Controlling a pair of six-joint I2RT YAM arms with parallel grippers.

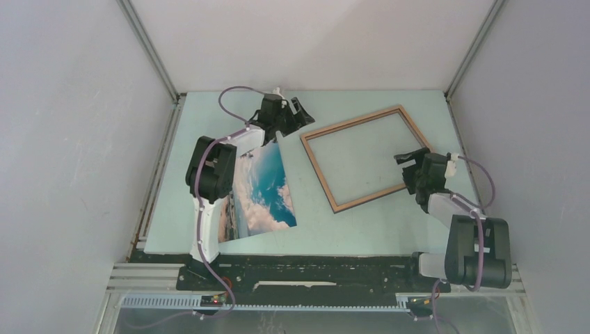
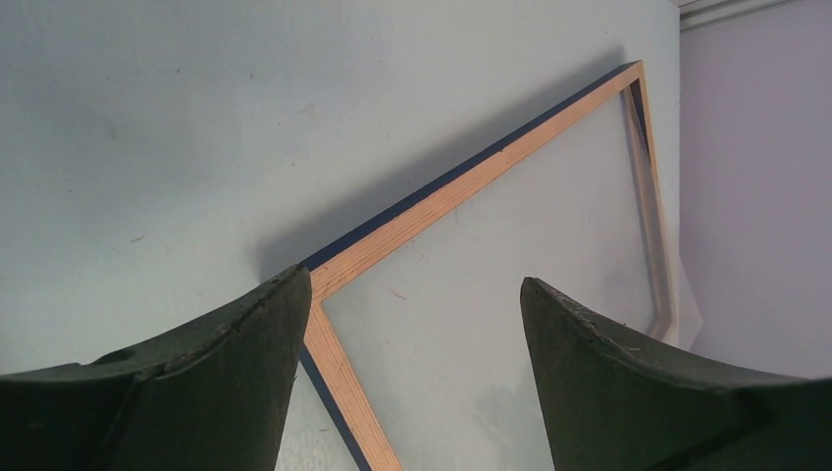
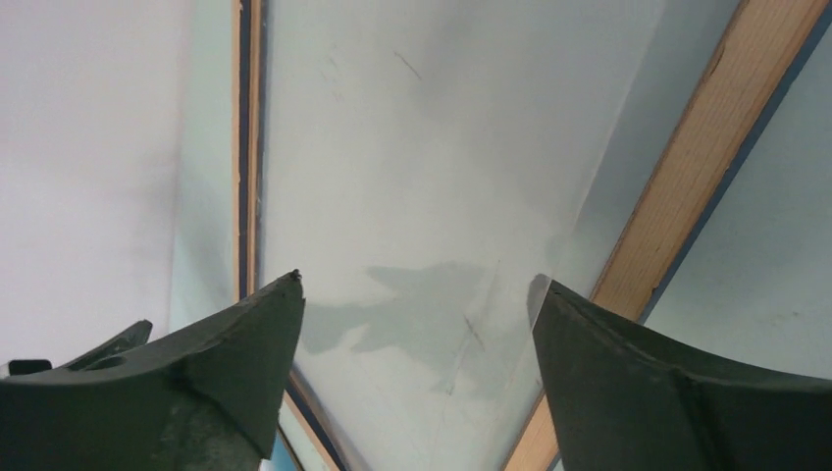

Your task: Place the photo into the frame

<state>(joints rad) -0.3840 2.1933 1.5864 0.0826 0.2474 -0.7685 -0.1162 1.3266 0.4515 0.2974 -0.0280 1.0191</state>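
Right fingers (image 3: 211,388) spread apart, gripping nothing, above the frame (image 1: 352,122) at its right rail. Left fingers (image 2: 211,383) likewise apart, over its far-left corner. Frame flat on the bench (image 1: 362,233). Photo (image 1: 268,188) lies just left of it, partly under the left arm (image 1: 212,170).

From above, the left arm (image 1: 212,170) covers the left strip of the photo (image 1: 268,188), so we cannot see that edge or what is printed there. The photo's far corner meets the arm's wrist, and we cannot tell whether they touch. The right gripper (image 1: 410,156) hides the right corner of the frame (image 1: 351,122). In the left wrist view, the frame's near rail leaves the bottom edge and its corner slips behind a finger (image 2: 196,383). In the right wrist view, both rails run off the top edge. The opening perhaps holds a pane, but we cannot tell.
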